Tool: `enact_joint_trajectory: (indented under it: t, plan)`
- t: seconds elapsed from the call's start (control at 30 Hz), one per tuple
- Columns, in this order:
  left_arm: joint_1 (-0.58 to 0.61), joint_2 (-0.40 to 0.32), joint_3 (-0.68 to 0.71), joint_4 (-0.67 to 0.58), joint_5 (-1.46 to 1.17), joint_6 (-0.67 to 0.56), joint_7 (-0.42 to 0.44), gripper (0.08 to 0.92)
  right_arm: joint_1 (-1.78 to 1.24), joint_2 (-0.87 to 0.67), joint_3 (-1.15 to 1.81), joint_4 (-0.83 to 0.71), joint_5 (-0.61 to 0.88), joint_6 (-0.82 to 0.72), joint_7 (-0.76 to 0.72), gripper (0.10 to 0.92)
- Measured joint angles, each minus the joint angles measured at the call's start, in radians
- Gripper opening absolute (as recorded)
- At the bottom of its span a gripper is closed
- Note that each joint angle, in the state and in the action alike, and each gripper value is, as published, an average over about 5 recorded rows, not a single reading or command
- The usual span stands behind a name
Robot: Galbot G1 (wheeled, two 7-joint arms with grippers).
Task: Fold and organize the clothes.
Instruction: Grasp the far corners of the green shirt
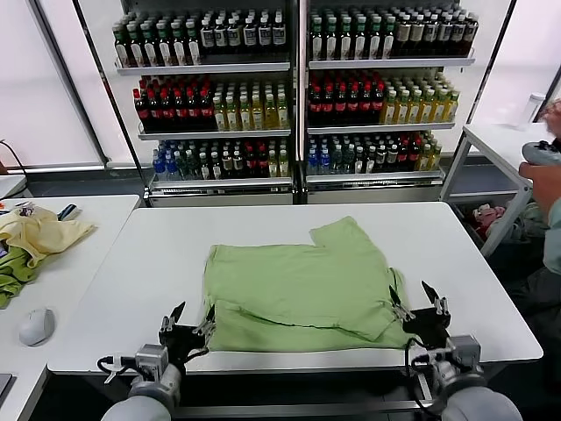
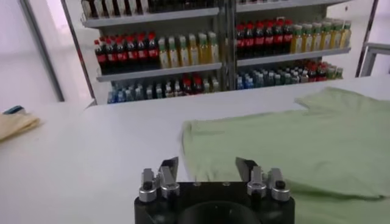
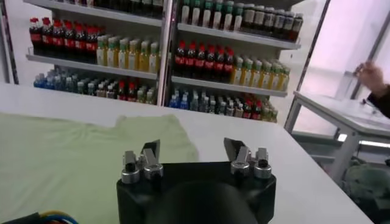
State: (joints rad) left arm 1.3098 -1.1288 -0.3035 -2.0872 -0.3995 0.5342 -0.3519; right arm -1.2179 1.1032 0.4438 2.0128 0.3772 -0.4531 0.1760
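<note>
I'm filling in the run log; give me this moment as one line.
shirt: partly folded on table | left gripper: open, at near left hem, empty | right gripper: open, at near right corner, empty

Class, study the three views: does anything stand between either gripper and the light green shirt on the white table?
Nothing visible does. The left gripper and the right gripper are both open at the table's near edge. The left one is just off the light green shirt, and the right one is at its near right corner. Only bare white table lies between.
</note>
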Motion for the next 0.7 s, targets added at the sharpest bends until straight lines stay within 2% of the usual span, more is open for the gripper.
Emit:
enact_joint_trajectory:
  t: [0.4, 0.7]
  plan:
    - [-0.347, -0.013, 0.128, 0.333, -0.048, -0.009, -0.014, 0.823, 0.382, 0.031, -0.177, -0.350, 0.077, -0.044, 0.011, 0.823]
    - [-0.538, -0.051, 0.191, 0.564, -0.059, -0.014, -0.019, 0.823, 0.594, 0.081, -0.266, -0.599, 0.093, -0.053, 0.006, 0.823]
